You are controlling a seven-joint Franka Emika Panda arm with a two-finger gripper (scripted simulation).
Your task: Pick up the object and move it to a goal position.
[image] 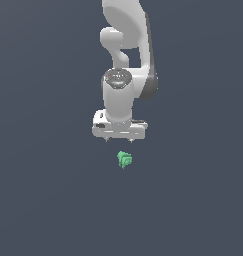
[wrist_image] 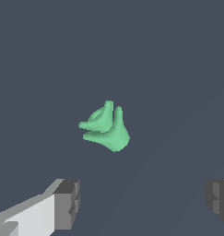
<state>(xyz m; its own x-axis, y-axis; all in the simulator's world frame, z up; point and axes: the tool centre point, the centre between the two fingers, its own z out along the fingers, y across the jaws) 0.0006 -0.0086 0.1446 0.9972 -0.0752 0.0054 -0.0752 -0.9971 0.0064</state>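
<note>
White Panda gripper hangs with its grey-padded fingers spread wide, grasping nothing; small bright green lumpy ridged object sits apart at its 5 o'clock on dark grey floor.

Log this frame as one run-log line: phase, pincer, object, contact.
phase: pre-grasp | pincer: open, empty | object: green lumpy item, on the surface, apart from pincer, ahead of the fingers | contact: none
</note>
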